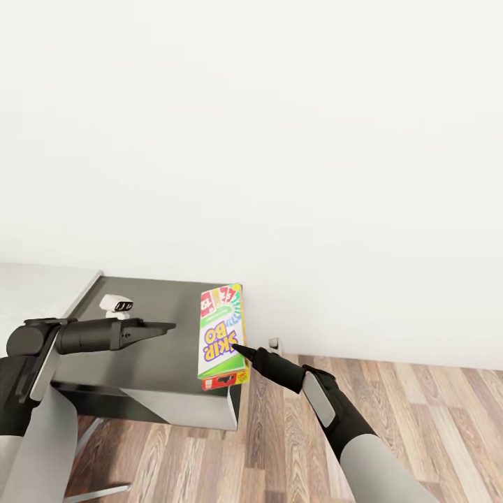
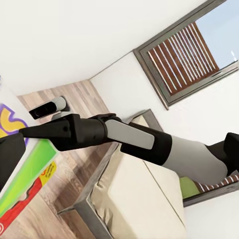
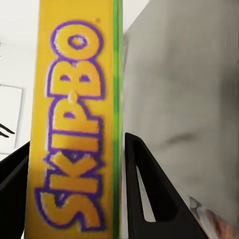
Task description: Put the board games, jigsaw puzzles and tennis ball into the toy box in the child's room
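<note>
Where the wood-plank floor [image 1: 391, 391] lies nearest the camera, the right tool [image 1: 237, 347] reaches in from the lower right, its black tip meeting the long outer edge of a Skip-Bo board game [image 1: 222, 335]. In the right wrist view, the yellow side of the box stands between that tool's two dark fingers [image 3: 144, 194], which sit close on either side of it, so it appears to grip the box. The game is held up in the air in front of the right edge of the dark grey bench [image 1: 161, 335]. The left tool [image 1: 164, 325] hovers over the bench top just left of the box, fingers wide open. Farther back the left arm's small white wrist camera shows over the bench, before the white wall [image 1: 279, 140]
</note>
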Robot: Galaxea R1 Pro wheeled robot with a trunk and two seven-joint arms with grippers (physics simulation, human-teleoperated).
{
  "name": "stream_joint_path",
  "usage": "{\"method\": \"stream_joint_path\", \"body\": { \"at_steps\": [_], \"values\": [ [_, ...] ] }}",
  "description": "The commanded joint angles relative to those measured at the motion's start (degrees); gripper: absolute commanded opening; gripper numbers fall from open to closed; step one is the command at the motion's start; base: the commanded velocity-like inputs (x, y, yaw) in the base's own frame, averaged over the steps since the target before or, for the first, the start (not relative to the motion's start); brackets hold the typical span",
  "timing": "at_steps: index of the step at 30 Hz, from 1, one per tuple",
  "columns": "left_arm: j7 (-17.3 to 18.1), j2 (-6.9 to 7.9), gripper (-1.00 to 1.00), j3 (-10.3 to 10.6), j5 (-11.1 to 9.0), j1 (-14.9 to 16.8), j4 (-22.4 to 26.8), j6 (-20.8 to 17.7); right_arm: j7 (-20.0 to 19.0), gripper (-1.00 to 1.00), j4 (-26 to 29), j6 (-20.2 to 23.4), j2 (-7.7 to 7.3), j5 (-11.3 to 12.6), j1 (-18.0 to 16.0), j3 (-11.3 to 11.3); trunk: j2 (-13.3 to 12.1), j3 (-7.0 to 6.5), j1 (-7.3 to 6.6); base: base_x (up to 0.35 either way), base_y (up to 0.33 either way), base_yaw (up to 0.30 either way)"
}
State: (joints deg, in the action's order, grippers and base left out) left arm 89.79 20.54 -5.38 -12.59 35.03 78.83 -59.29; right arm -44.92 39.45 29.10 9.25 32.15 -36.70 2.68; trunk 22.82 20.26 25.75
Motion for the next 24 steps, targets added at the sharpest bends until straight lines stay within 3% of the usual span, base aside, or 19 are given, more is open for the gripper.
{"method": "stream_joint_path", "body": {
  "at_steps": [1,24],
  "values": [
    [0.21,0.02,1.0,-0.01,0.02,0.03,0.01,-0.59,0.05,-1.0,0.01,0.43,-0.08,0.45,-0.03,0.04,0.1,0.0,0.03,0.0,0.0,0.0],
    [0.21,0.08,1.0,-0.07,0.78,0.03,0.01,-0.57,0.05,-1.0,0.04,0.43,-0.27,0.41,-0.03,0.01,0.1,-2.19,0.03,0.0,0.0,0.0]
  ]
}}
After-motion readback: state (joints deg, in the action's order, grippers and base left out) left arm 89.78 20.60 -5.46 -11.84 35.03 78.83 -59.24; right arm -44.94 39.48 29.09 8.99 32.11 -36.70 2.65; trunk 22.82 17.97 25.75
